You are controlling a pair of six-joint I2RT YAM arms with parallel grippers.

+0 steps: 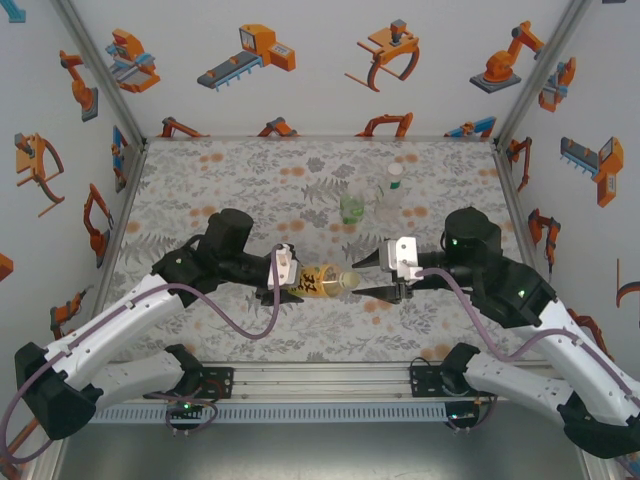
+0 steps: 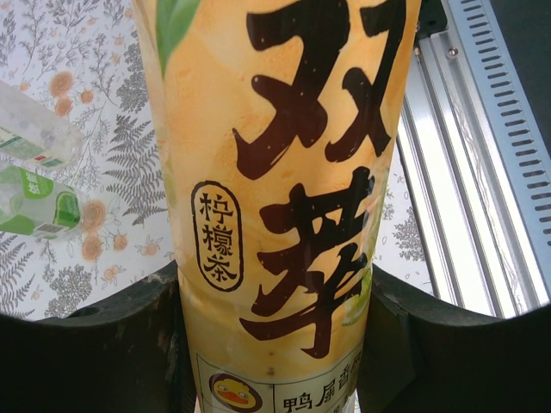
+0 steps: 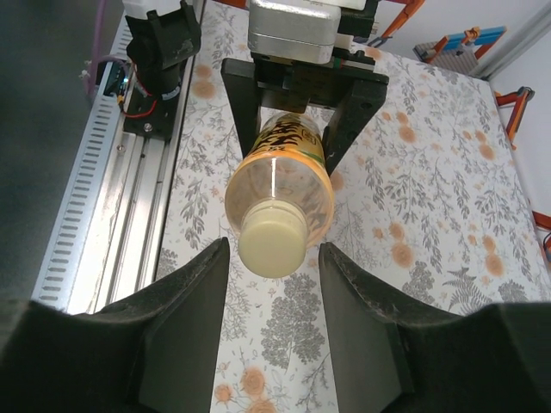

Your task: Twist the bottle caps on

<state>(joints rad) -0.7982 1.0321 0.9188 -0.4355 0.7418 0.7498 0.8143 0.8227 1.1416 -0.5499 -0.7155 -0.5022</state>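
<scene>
**Floral table, cap not yet pinched**

Floral-print tabletop [image 1: 200, 190] lay under both arms in the top view. The left gripper [image 1: 285, 275] held a clear plastic bottle with an orange label [image 1: 320, 281] sideways, and a green bottle [image 1: 351, 207] stood beyond it.

Left wrist view added what that one could not: both fingers [image 2: 95, 353] clamped against the label.

Right wrist view showed the pale yellow-green round cap [image 3: 273, 245] on that bottle's mouth. The right gripper [image 3: 274, 288] was parted either side of it, with slim gaps showing. Closing off-centre could knock the cap askew and cross-thread it, and twisting might spin the bottle in its clamp.
</scene>
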